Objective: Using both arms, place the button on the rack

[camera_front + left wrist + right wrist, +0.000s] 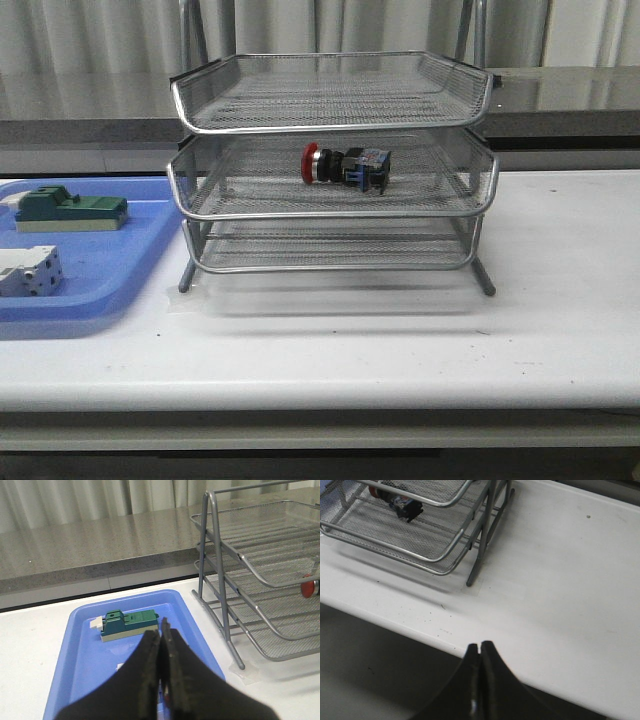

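No lettering, label, brand mark or number can be read anywhere in the three views. The button (347,166) lying in the rack (333,160) shows no legible marking, and neither do the green-and-beige block (70,211) and the white block (28,271) on the blue tray (95,300); any print on them is too small or too blurred to make out.

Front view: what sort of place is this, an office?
Likely a lab or test bench: a wire letter rack holding a red push-button, a blue tray of electrical parts, plain white table.
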